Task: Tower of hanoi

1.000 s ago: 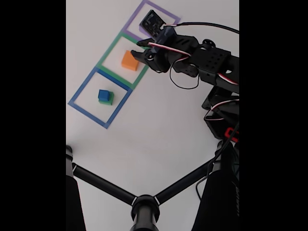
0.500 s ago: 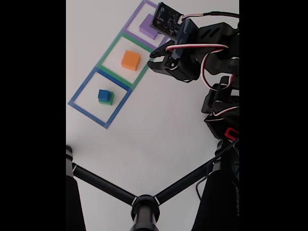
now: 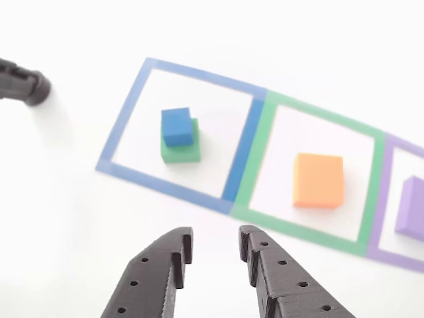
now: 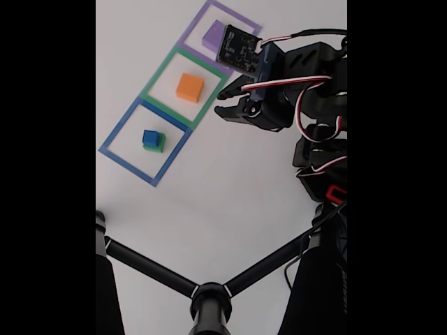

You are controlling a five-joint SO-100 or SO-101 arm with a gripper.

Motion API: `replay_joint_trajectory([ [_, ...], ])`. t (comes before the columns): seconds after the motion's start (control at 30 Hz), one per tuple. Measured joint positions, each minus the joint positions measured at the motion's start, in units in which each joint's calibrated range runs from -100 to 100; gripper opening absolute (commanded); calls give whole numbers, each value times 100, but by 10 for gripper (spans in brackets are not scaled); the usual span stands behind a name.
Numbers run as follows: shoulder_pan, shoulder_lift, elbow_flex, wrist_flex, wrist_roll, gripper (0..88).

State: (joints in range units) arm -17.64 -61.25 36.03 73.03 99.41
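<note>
A: Matte, foam-like or printed plastic is what the blocks look like in the other view. The blue cube (image 3: 177,126) is seen stacked on the green block (image 3: 181,149) inside the blue outline (image 3: 119,132); the orange block (image 3: 318,180) is seen alone in the green outline (image 3: 255,159), and the purple block (image 3: 412,209) is cut by the right edge, inside the purple outline (image 3: 377,199).

B: How would they be expected to handle?

A: They are judged light and stiff, not fragile, with flat sides that should not slip much against the ridged fingers (image 3: 255,248). The cube would best be taken by two opposite side faces, above the green block, so that only the cube is lifted.

B: And the gripper (image 3: 213,242)?

A: Its fingers are held apart with nothing between them, above bare table (image 3: 66,218), short of the outlines.

B: The fixed view?

A: The same layout is shown: blue cube (image 4: 150,137) on green block (image 4: 156,146), orange block (image 4: 190,87), purple block (image 4: 211,33) partly hidden behind the arm. The gripper (image 4: 221,102) is seen beside the green outline (image 4: 157,73), empty.

B: The count?

A: Four blocks are counted, one of each colour, and three outlines.
</note>
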Motion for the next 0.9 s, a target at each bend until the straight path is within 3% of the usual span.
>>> replay_joint_trajectory([
  [0.3,-262,557,1332,-1709,0,284],
  [0.9,123,2440,4238,-7552,0,368],
])
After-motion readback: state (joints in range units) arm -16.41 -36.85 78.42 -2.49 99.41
